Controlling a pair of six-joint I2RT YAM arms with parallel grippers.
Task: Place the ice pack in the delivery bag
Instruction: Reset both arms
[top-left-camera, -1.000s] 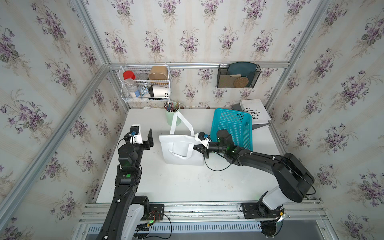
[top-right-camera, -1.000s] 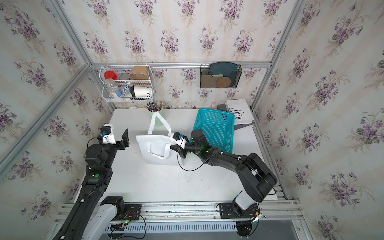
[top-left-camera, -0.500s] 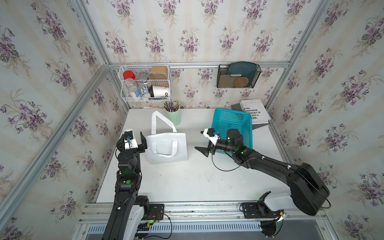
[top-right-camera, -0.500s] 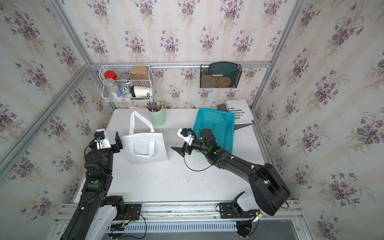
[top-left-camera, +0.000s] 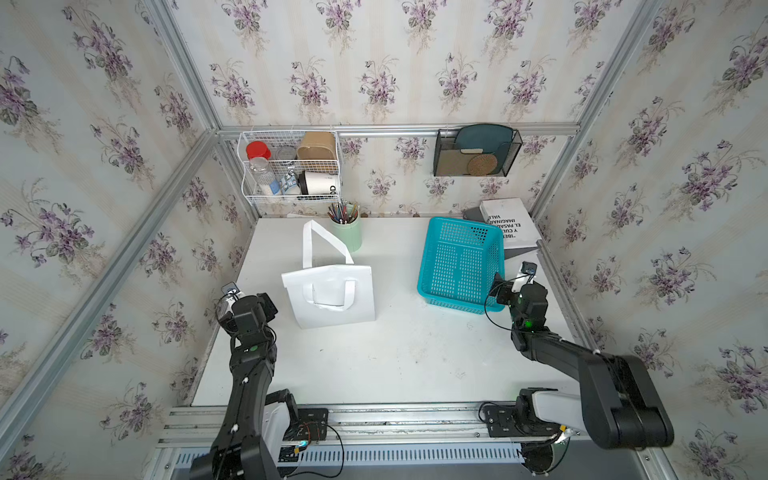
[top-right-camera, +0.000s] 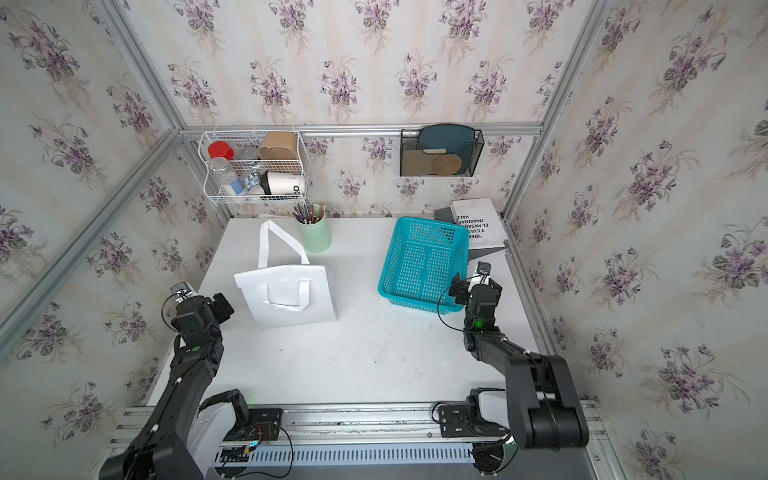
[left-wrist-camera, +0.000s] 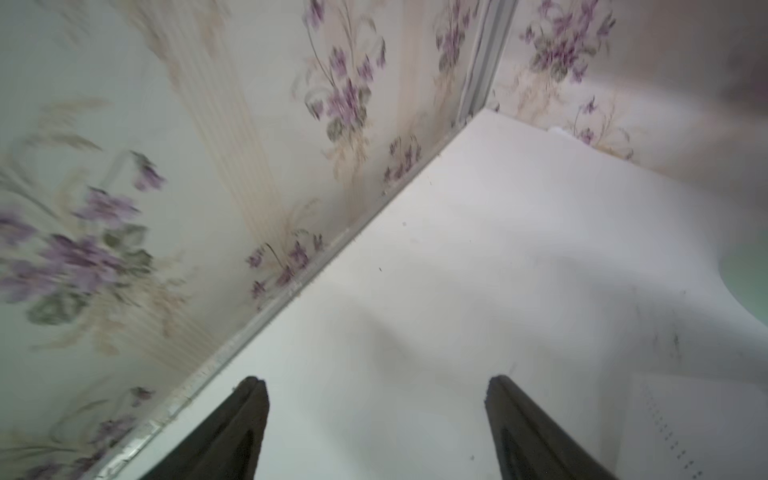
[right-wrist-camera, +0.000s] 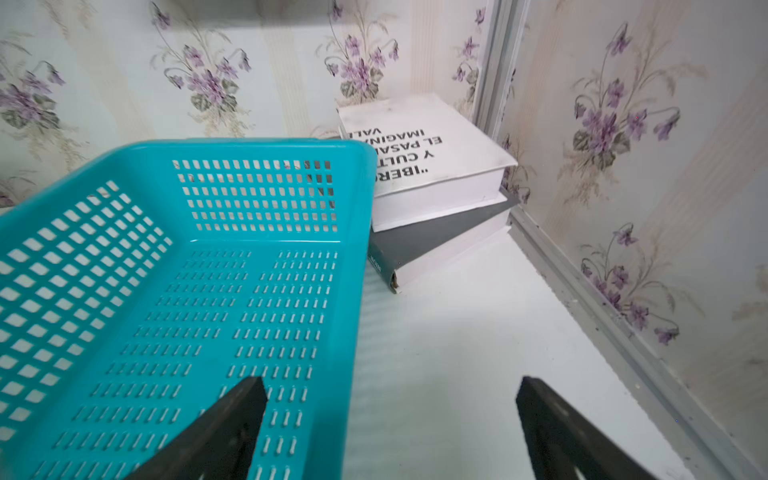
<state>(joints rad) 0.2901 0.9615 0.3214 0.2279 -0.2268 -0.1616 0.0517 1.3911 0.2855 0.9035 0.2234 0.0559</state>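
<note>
From above only, handles (top-left-camera: 306, 245) of delivery bag (top-left-camera: 361, 295)

Delivery bag (top-left-camera: 332, 297) lies flat on white table (top-left-camera: 395, 357), one strap handle stretched back toward green pencil cup (top-left-camera: 347, 235). Turquoise perforated basket (top-left-camera: 459, 266) well apart to its right, stacked books (top-left-camera: 509, 224) behind it. Left gripper (top-left-camera: 267, 305) just beside bag's left edge. Right gripper (top-left-camera: 509, 287) at basket's near right corner. Wire rack (top-left-camera: 291, 168), black mesh holder (top-left-camera: 476, 151) on back wall.

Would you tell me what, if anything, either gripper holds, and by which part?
Nothing: the left gripper and the right gripper are both open and empty.
</note>
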